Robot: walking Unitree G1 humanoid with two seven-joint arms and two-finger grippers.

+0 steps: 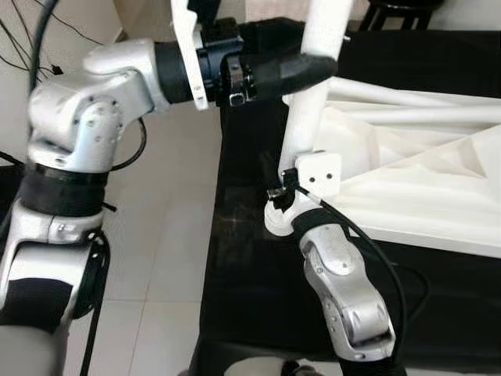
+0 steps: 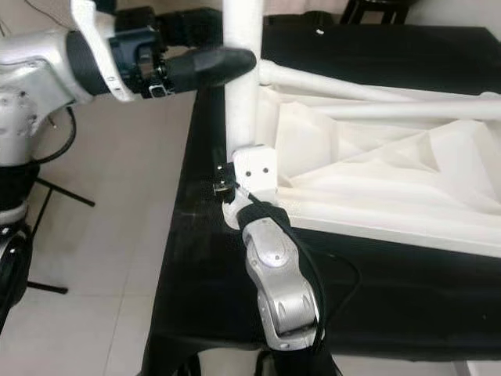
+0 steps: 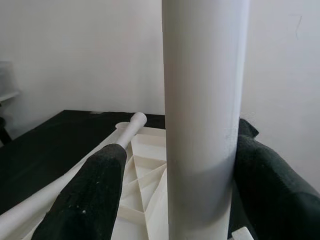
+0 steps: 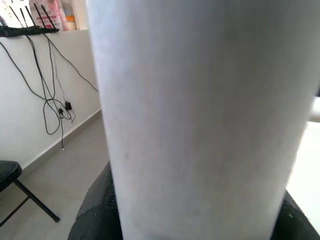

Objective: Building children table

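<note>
Leg-fitting step: white leg (image 1: 313, 94) upright at corner of upturned tabletop (image 1: 423, 180) on black worktop (image 1: 250, 258). Left tool (image 1: 313, 69) open around leg high, right tool (image 1: 283, 205) clamped at base. Next, likely: seat leg squarely into socket.

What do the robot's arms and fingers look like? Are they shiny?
Yes! Both arms have smooth, rounded silver shells with black bands at the joints. The left gripper has long, thick black fingers with a rough, grainy skin, behind a white plate and black clamp ring. The right gripper sits on a slim silver forearm, with thin black cables looping beside it.
</note>
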